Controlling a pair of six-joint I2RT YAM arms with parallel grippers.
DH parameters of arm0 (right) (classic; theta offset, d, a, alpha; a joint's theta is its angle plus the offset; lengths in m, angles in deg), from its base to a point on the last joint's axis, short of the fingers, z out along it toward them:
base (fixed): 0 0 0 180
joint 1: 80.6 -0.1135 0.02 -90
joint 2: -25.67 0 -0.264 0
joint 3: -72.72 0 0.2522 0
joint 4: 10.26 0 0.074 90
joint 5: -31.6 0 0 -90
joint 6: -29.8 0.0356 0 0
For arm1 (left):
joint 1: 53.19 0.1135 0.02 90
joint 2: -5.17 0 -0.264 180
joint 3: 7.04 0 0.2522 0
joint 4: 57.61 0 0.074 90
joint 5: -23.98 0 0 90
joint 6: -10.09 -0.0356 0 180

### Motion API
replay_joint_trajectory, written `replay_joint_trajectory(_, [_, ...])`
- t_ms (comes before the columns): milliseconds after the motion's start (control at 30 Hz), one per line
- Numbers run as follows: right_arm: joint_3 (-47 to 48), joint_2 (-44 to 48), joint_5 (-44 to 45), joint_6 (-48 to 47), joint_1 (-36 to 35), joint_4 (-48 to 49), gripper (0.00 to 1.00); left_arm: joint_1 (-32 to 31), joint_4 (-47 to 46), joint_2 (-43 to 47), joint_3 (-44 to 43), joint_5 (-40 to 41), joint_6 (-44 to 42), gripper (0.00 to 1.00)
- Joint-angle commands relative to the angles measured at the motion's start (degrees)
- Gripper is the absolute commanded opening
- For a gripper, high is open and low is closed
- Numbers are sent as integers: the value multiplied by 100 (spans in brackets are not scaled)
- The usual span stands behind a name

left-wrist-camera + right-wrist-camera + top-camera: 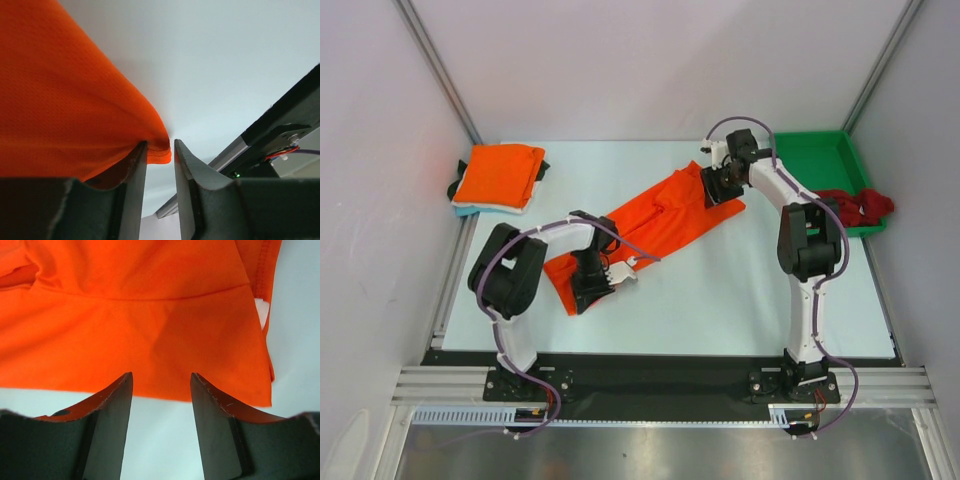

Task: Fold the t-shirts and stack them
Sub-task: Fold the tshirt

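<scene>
A bright orange t-shirt lies stretched diagonally across the middle of the table. My left gripper is at its near-left end. In the left wrist view the jaws stand narrowly apart, with the shirt's hemmed corner caught between the tips. My right gripper is at the far-right end. It is open and empty, its tips just over the shirt's edge. A folded orange t-shirt lies on a pale blue one at the far left. A dark red t-shirt hangs over the tray's edge.
A green plastic tray stands at the back right. Something dark shows under the folded stack. Grey walls close in the table on the left, back and right. The arms' bases stand on the black rail at the near edge.
</scene>
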Motion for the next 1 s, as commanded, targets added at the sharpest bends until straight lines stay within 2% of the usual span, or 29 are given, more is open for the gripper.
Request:
replay_joint_trajectory(0, [427,-312,-89,57,32,72,55,-60,-426,-407,59,-68,214,33])
replay_joint_trajectory(67, [507,-514,-72,13,32,72,55,-60,-461,-503,24,-77,276,25])
replay_joint_trajectory(100, [560,-585,-63,13,32,72,55,-60,-461,-530,15,-103,329,14])
replay_joint_trajectory(200, [849,-927,-28,22,32,81,55,-69,-418,-670,-2,-173,417,0])
replay_joint_trajectory(400, [1482,-1578,130,-136,-100,-51,55,-157,-242,-680,-46,-340,391,0])
replay_joint_trajectory(533, [1930,-2061,157,-75,-179,-77,55,-376,196,-671,-239,-604,312,0])
replay_joint_trajectory(667, [2870,-2623,429,-400,-293,-340,56,-745,435,-706,-512,-894,320,0])
replay_joint_trajectory(700, [3533,-2938,464,-391,-293,-489,57,-816,487,-775,-660,-964,312,0])
replay_joint_trajectory(800, [4660,-3545,421,-417,-258,-1096,57,-1053,707,-890,-951,-1193,338,0])
replay_joint_trajectory(967, [4111,-3258,482,-620,-223,-386,57,-1370,857,-1206,-1486,-1404,408,0])
